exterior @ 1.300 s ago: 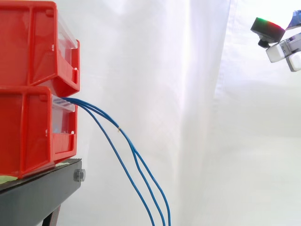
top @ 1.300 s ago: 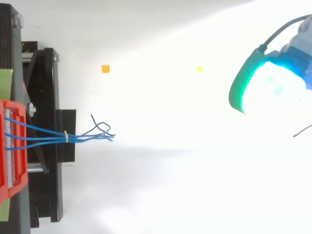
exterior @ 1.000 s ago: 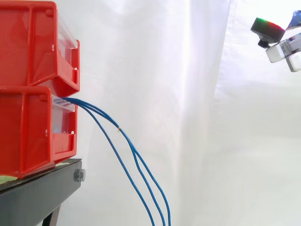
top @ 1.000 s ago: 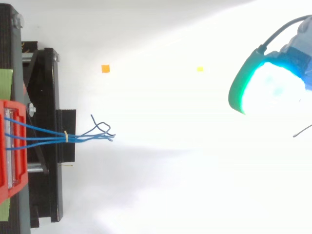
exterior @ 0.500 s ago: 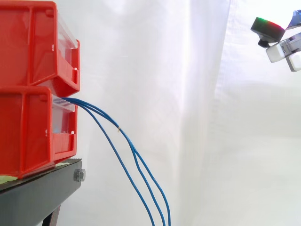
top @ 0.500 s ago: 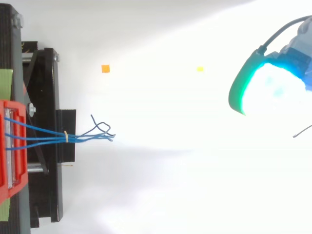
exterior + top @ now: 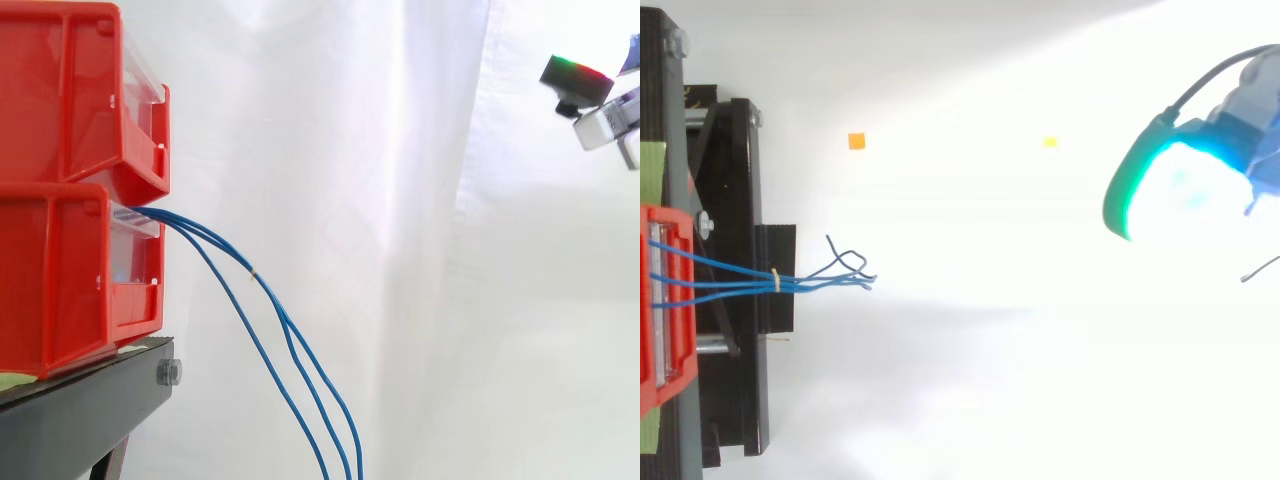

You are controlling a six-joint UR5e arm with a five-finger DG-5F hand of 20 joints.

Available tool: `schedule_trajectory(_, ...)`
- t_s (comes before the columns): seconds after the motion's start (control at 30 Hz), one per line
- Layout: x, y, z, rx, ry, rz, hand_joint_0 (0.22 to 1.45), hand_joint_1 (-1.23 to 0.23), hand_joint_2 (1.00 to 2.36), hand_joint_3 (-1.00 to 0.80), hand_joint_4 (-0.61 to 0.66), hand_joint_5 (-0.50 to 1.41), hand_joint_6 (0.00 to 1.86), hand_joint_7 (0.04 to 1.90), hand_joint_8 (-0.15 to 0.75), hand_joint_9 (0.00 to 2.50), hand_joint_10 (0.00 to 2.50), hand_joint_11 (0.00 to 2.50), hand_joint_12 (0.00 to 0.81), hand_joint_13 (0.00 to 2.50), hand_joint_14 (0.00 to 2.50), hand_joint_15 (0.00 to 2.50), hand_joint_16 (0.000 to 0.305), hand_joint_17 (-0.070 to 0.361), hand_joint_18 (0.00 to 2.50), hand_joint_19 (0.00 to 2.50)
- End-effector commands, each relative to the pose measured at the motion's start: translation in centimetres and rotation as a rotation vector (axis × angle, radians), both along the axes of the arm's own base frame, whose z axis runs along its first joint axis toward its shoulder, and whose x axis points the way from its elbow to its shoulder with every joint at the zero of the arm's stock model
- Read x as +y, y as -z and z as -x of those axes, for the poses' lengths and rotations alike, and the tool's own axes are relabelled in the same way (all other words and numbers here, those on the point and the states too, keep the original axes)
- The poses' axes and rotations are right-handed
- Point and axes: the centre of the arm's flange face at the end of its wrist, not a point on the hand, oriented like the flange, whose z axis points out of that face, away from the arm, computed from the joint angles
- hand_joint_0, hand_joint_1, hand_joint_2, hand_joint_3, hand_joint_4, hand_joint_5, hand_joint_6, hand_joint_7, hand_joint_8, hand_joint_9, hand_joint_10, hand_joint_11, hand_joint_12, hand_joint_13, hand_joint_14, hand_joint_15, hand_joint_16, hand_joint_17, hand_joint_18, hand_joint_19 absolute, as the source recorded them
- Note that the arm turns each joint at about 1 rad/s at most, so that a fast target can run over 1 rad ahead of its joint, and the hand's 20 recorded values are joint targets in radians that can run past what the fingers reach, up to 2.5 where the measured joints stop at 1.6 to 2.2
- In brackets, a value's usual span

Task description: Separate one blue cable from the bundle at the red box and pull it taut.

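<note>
The bundle of thin blue cables (image 7: 213, 238) came out of the front of the lower red plastic bin (image 7: 60, 285), well apart from the robot hand (image 7: 577, 80) and lower than it. From the bin's mouth the cables sagged in a slack curve away from the bin, then dropped out of the side view. A small yellowish tie (image 7: 252, 276) pinched them together partway down, but they ran apart both before and beyond it. From above, the cables spread inside the bin, met at the tie (image 7: 775, 279) and ended in loose, kinked tips (image 7: 847, 266) on the side nearer the hand. None was taut or separated yet.

The hand hovered high at the far side of the scene, touching nothing; in the top view it appeared as a bright cyan and green glow (image 7: 1175, 190). Whether it was open or closed could not be told. I judge the task to be at its very start, with the whole approach to make.

A second red plastic bin (image 7: 60, 90) sat stacked on the first, both on a black metal stand (image 7: 95, 405) before the white curtain (image 7: 400, 200). A small orange square marker (image 7: 856, 141) and a small yellow one (image 7: 1049, 142) lay between the hand and the stand, off to one side of the cables. Nothing stood between the hand and the bundle; the tie looked like the main hindrance to freeing one cable.
</note>
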Motion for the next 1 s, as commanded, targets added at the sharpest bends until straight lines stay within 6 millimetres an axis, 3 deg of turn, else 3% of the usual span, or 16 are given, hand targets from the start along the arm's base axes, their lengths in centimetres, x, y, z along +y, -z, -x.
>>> schedule_trajectory(0.0,0.7,2.0,-1.3,0.014,0.001,0.005,0.57,-0.54,1.0,-0.5,0.22,-0.25,0.5,0.7,0.286,0.47,0.01,0.32,0.368,0.58,0.01,0.34,0.048,0.109,0.6,0.66)
schedule_trajectory(0.5,3.4,2.8,-3.2,-0.037,0.081,0.107,0.58,-0.55,1.0,-0.5,0.22,-0.25,0.5,0.69,0.287,0.48,0.01,0.32,0.369,0.58,0.01,0.34,0.048,0.109,0.59,0.65)
schedule_trajectory(0.77,4.9,5.5,-4.8,-0.025,0.061,0.12,0.58,-0.57,1.0,-0.5,0.22,-0.24,0.5,0.7,0.287,0.47,0.01,0.32,0.367,0.57,0.01,0.33,0.048,0.108,0.59,0.65)
schedule_trajectory(0.87,5.4,7.4,-5.7,-0.018,0.055,0.124,0.58,-0.57,1.0,-0.5,0.23,-0.24,0.5,0.7,0.288,0.48,0.01,0.32,0.367,0.57,0.01,0.33,0.048,0.108,0.59,0.65)
schedule_trajectory(0.97,5.7,7.8,-6.2,-0.03,0.05,0.13,0.58,-0.58,1.0,-0.5,0.23,-0.24,0.5,0.69,0.288,0.48,0.01,0.32,0.367,0.57,0.01,0.33,0.048,0.108,0.59,0.65)
